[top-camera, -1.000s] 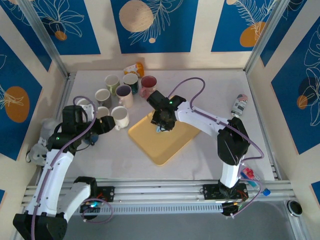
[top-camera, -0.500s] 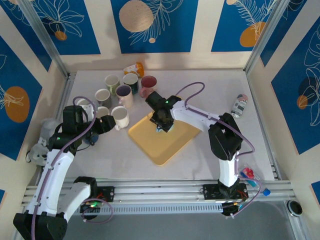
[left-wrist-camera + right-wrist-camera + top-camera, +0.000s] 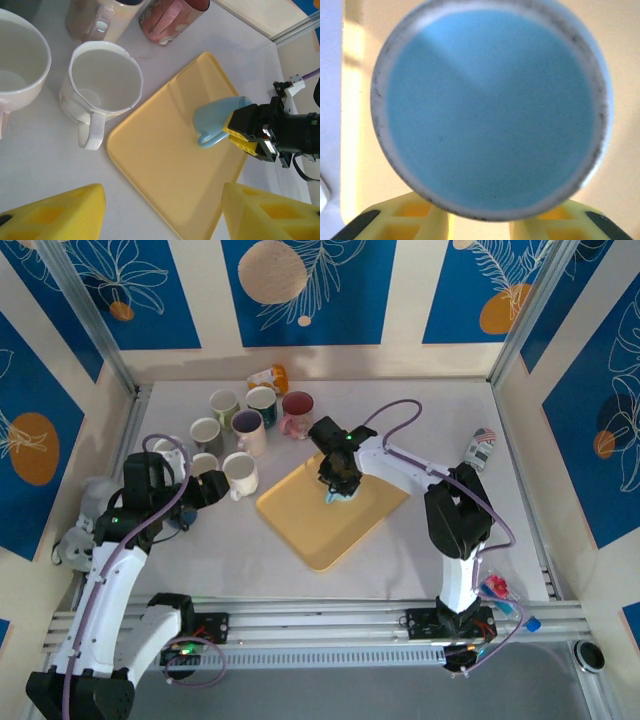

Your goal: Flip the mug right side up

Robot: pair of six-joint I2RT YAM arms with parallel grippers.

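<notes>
At the left, the left gripper [image 3: 208, 490] hovers beside the white mugs [image 3: 102, 82], and its yellow fingers [image 3: 60, 215] stand wide apart with nothing between them. It has no part in the step in hand, as we judge. Further right is the yellow tray [image 3: 160, 165], and on its far part is the blue mug [image 3: 217, 117]. The mug is upside down, with the handle sticking out sideways. At its right end is the right gripper [image 3: 240, 131], with its fingers against the mug's end. Whether they already pinch it we cannot tell. In the right wrist view the round base of the mug faces the camera. So we judge the turning not to have begun. The next move calls for a firm hold, then a roll of the wrist until the mouth faces up, and a gentle lowering onto the tray.
</notes>
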